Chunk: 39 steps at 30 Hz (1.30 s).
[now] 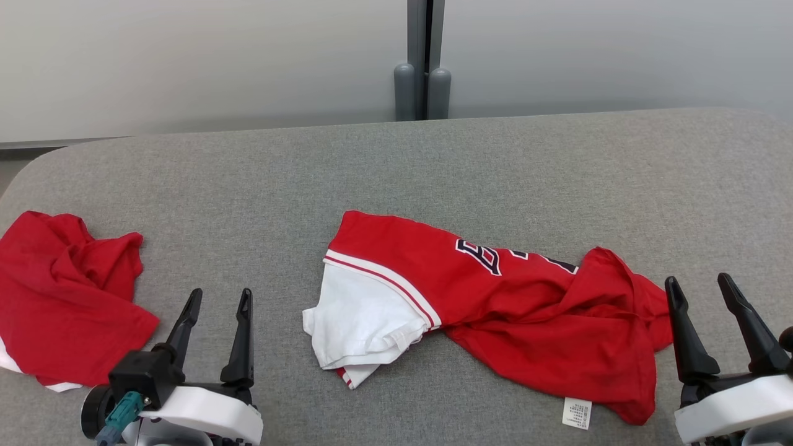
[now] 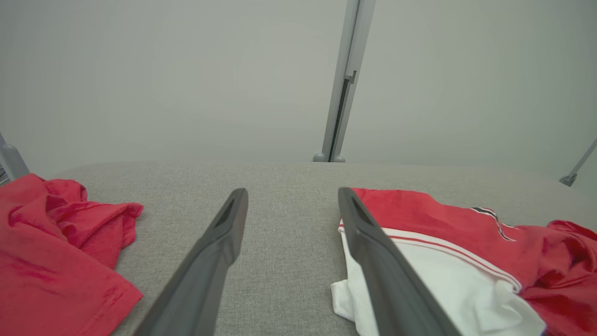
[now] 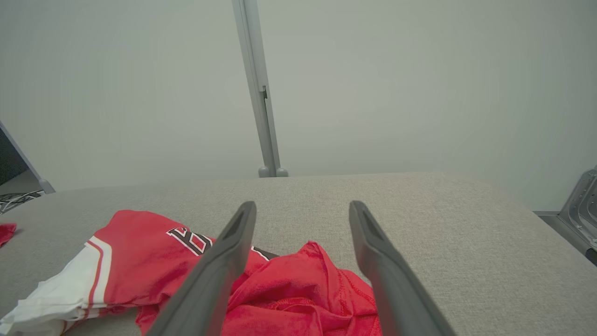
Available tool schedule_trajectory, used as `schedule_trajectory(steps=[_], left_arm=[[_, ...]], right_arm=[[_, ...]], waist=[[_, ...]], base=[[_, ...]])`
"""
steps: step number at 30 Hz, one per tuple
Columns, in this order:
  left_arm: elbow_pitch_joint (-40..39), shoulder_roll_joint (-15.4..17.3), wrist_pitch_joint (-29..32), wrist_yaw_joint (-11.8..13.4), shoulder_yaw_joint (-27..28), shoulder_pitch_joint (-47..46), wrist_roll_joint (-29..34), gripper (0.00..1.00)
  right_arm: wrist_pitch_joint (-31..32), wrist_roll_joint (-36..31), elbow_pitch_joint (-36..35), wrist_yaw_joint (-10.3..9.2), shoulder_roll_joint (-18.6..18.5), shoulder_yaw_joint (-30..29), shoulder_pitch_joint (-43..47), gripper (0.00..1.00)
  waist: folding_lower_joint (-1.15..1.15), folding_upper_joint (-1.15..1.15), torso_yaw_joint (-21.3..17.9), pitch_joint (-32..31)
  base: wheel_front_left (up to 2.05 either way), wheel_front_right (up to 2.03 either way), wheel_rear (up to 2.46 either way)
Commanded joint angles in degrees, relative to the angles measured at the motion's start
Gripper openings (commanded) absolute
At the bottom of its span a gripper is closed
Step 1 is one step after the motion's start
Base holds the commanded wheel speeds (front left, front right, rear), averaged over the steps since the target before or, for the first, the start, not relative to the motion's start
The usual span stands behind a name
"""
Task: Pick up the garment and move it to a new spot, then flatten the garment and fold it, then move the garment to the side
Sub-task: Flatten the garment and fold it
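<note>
my left claw (image 1: pixel 222 292): released, fingers spread, holding nothing, over bare counter (image 1: pixel 396 167) between the two pieces of cloth.
my right claw (image 1: pixel 698 280): released as well, empty, just beside the garment's right end.
garment (image 1: pixel 508 297): red jersey with dark lettering, lying crumpled across the middle of the counter, right part bunched up.
white sleeve (image 1: pixel 362 316): at the garment's left end, folded over itself.
care tag (image 1: pixel 577 413): white, at the near hem.
second red cloth (image 1: pixel 68 297): heaped at the counter's left edge, well apart from the garment.

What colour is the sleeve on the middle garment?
The sleeve is white with a red stripe; head view shows it best.
</note>
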Motion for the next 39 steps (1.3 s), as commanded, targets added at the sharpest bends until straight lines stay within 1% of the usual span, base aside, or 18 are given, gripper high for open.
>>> schedule_trajectory(steps=[1,14,16,19,22,23,25,28,31,32,33,34,39], left_arm=[[0.38,0.33,-0.11,-0.08,0.19,0.61,-0.12,1.00],[1.40,0.26,-0.47,-0.46,-0.56,-0.76,0.52,1.00],[1.46,0.32,0.33,-0.82,-1.30,-1.17,0.83,1.00],[2.34,-0.47,2.54,-1.85,-3.49,-1.99,0.76,1.00],[4.65,-1.80,5.00,-2.94,-5.91,-2.26,0.34,1.00],[6.85,-2.93,6.43,-3.79,-7.33,-2.67,-0.17,1.00],[9.30,-3.79,7.50,-4.50,-8.52,-3.13,-0.54,1.00],[12.98,-5.26,8.20,-5.76,-9.67,-3.74,-1.41,1.00],[16.54,-5.93,8.46,-6.13,-10.09,-4.80,-1.43,1.00],[17.62,-6.21,8.52,-6.38,-10.19,-5.19,-1.72,0.85],[18.50,-6.38,8.20,-6.62,-10.15,-5.62,-1.81,0.40],[19.36,-6.53,8.04,-6.72,-10.01,-5.87,-2.08,0.00],[21.39,-6.60,6.17,-7.31,-9.84,-6.87,-1.96,0.00]], right_arm=[[0.13,0.43,-0.27,-0.02,-0.23,-0.27,0.57,1.00],[0.29,0.47,-0.67,-0.02,0.53,-0.55,0.36,1.00],[0.39,0.29,-0.90,-0.02,0.78,-0.50,0.22,1.00],[0.44,0.61,-0.75,-0.02,0.84,-0.25,-0.11,1.00],[0.38,0.89,-0.41,-0.02,0.89,0.11,-0.54,1.00],[0.28,0.94,-0.16,-0.02,0.99,0.25,-0.87,1.00],[0.28,1.23,0.03,-0.02,1.06,0.44,-1.20,1.00],[0.15,1.40,0.26,-0.02,1.04,0.36,-1.44,1.00],[-0.02,1.47,0.34,-0.02,0.93,0.20,-1.59,1.00],[-0.06,1.55,0.38,-0.02,0.91,0.11,-1.65,1.00],[-0.12,1.60,0.41,-0.02,0.90,0.01,-1.71,1.00],[-0.15,1.68,0.43,-0.02,0.91,-0.05,-1.76,1.00],[-0.21,1.92,0.56,-0.02,1.02,-0.30,-1.93,1.00]], waist=[[0.00,0.00,0.00,-0.04],[0.00,0.00,0.38,0.04],[0.00,0.00,0.47,0.32],[0.00,0.00,0.44,0.99],[0.00,0.00,0.05,1.77],[0.00,0.00,-0.20,2.28],[0.00,0.00,-0.56,2.86],[0.00,0.00,-0.99,3.63],[0.00,0.00,-1.25,4.10],[0.00,0.00,-1.29,4.23],[0.00,0.00,-1.32,4.33],[0.00,0.00,-1.36,4.40],[0.00,0.00,-1.50,4.55]], base=[[0.00,0.00,0.00],[0.00,0.00,0.00],[0.00,0.00,0.00],[0.00,0.00,0.00],[0.00,0.00,0.00],[0.00,0.00,0.00],[0.00,0.00,0.00],[0.00,0.00,0.00],[0.00,0.00,0.00],[0.00,0.00,0.00],[0.00,0.00,0.00],[0.00,0.00,0.00],[0.00,0.00,0.00]])
